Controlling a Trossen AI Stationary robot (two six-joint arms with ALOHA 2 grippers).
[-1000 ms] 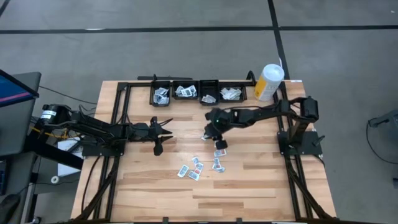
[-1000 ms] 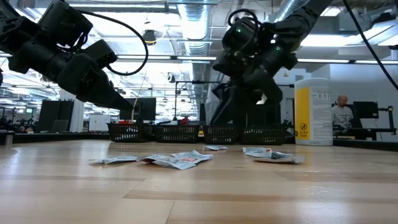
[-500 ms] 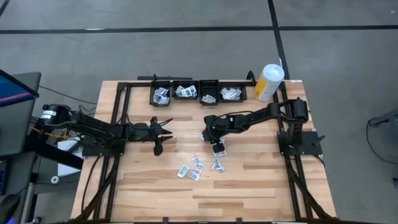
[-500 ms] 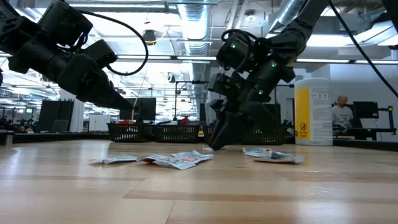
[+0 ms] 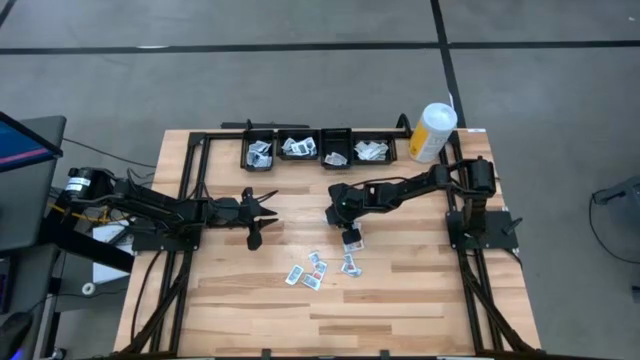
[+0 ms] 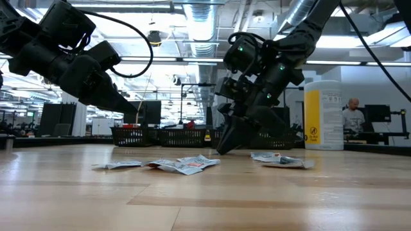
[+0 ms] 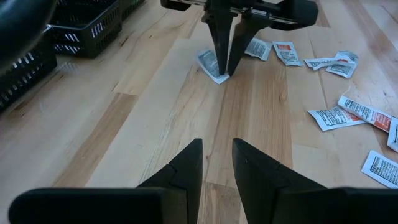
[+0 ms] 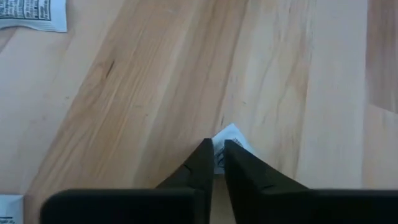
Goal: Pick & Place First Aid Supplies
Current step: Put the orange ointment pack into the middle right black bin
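Note:
Several first aid supplies, small white packets (image 5: 318,270), lie loose on the wooden table's middle; more show in the left wrist view (image 7: 339,116). My right gripper (image 5: 334,217) stands with its tips on the table, shut on one white packet (image 7: 209,63) that lies apart from the rest, toward the far bins. My left gripper (image 5: 268,211) hangs above the table's left half, open, with nothing between its fingers (image 7: 186,168); it faces the right gripper. My right gripper pinches the packet by one edge (image 8: 231,137) between its two fingertips (image 7: 217,50). The fingers slant down from the table's right side. The packet's remaining part lies flat on the table.
Four black bins (image 5: 318,150) holding packets line the far edge. A tall white-and-yellow canister (image 5: 433,131) stands at the far right. A black frame (image 5: 190,160) borders the table. A person (image 6: 352,118) sits in the room beyond.
My right gripper has come down from above the table and tipped steeper, until its tips stand at the lone packet. The packets and my left gripper have kept still.

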